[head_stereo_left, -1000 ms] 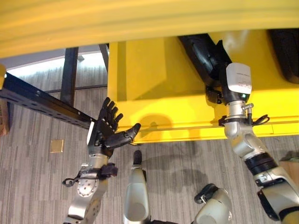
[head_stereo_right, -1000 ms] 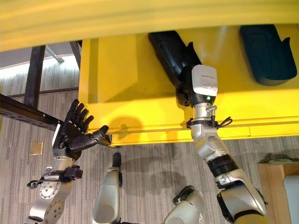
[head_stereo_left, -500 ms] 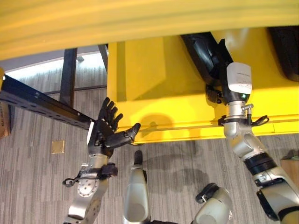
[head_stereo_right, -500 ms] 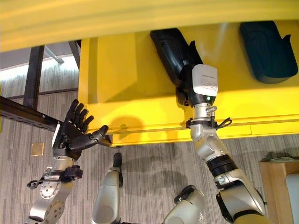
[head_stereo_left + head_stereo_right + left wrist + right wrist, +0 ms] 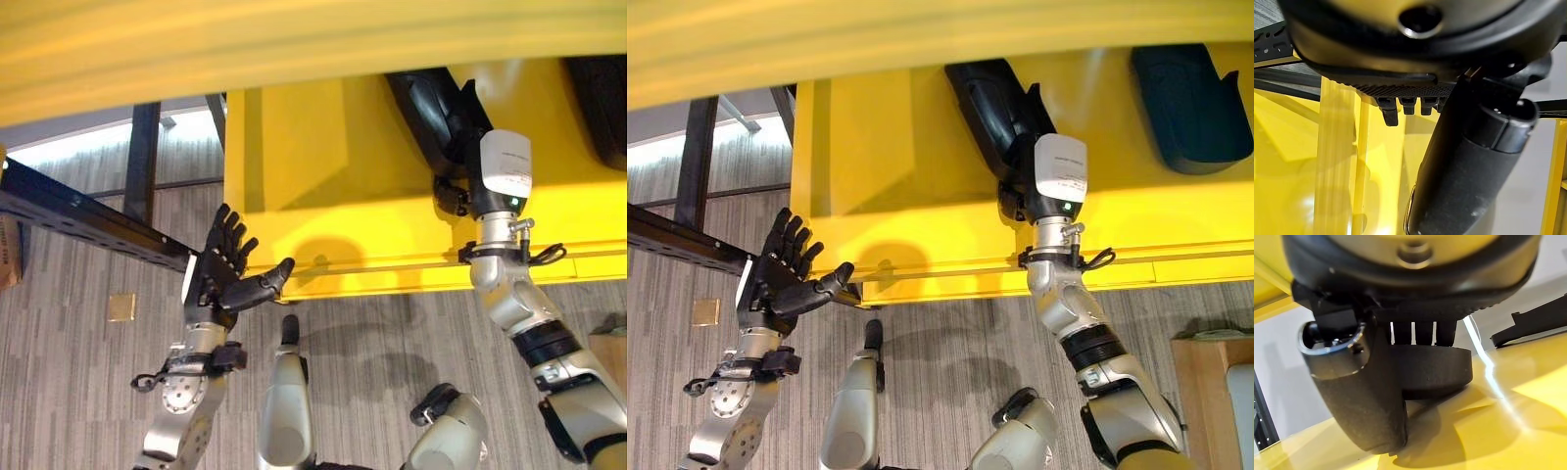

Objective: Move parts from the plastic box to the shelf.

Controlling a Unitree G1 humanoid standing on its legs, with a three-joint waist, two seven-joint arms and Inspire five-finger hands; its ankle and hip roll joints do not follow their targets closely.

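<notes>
Parts first: one black moulded plastic part point(image 5: 994, 108), matte, long w/ a raised fin, lies on the glossy yellow shelf point(image 5: 882, 166) — my right hand point(image 5: 1415, 367) is clamped on its near end, thumb and fingers curled round the rim. A second black part point(image 5: 1190, 108) sits well apart. Left hand point(image 5: 223, 274) is raised near the shelf edge, fingers straight and spread, holding nothing.

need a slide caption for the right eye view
Right hand grips a black part on the yellow shelf; left hand waits open beside it.
</notes>
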